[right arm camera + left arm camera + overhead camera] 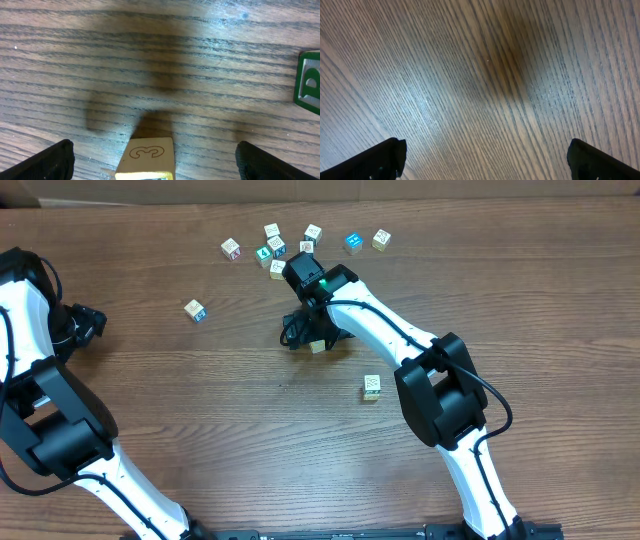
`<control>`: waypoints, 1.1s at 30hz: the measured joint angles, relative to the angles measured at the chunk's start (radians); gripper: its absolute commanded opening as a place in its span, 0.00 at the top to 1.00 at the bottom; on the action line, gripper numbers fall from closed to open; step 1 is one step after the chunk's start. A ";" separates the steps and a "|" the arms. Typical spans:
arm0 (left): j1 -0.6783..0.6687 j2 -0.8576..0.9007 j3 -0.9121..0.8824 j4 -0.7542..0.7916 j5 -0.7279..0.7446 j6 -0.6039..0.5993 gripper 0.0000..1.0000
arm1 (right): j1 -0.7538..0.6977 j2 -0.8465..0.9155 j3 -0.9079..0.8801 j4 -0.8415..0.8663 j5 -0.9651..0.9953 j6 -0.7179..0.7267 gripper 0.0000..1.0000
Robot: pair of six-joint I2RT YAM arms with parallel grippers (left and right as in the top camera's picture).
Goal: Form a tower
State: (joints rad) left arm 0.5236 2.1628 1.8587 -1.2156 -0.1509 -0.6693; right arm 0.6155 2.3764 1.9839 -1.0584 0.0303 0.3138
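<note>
Tower (146, 156): pale wood, square cream top | table (470, 75): dark streaked woodgrain

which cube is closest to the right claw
The pale cube with a 3 on top, centred inside the open right claw; the green-faced cube lies off to one side.

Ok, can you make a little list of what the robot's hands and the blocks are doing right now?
left gripper: open, over bare table
right gripper: open, one finger each side of the tower, not touching it
tower: cream top with a 3, height hidden
loose cubes: a bunch far back, one lone cube at left, one single cube nearer the front
</note>
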 measured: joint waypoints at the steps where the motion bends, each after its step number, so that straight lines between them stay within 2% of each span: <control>1: 0.000 0.000 0.000 0.000 0.000 0.000 0.01 | 0.000 0.000 0.000 0.000 0.000 0.000 0.00; 15: 0.000 0.000 0.000 0.000 0.000 0.000 0.00 | 0.000 0.000 0.000 -0.020 -0.027 -0.001 0.00; 18: 0.000 0.000 0.000 0.000 0.000 0.000 0.00 | 0.000 0.000 0.000 -0.034 -0.042 0.000 0.19; 21: 0.000 0.000 0.000 0.000 0.000 0.000 0.00 | 0.000 0.000 0.003 -0.035 -0.049 -0.001 0.27; 23: 0.000 0.000 0.000 0.000 0.000 0.000 0.00 | 0.000 0.000 0.018 -0.053 -0.050 0.001 0.25; 24: 0.000 0.000 0.000 0.000 0.000 0.000 0.01 | 0.000 0.000 0.031 -0.062 -0.050 0.001 0.17; 25: 0.000 0.000 0.000 0.000 0.000 0.000 0.00 | 0.000 0.000 0.052 -0.068 -0.050 0.000 0.00; 30: 0.000 0.000 0.000 0.000 0.000 0.000 0.00 | 0.002 -0.001 0.112 -0.052 -0.062 0.000 0.00; 33: 0.000 0.000 0.000 0.000 0.000 0.000 0.00 | 0.002 -0.001 0.113 -0.070 -0.078 -0.007 0.27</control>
State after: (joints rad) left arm 0.5236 2.1628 1.8587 -1.2152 -0.1513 -0.6693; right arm 0.6170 2.3756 2.0964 -1.1286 -0.0475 0.3065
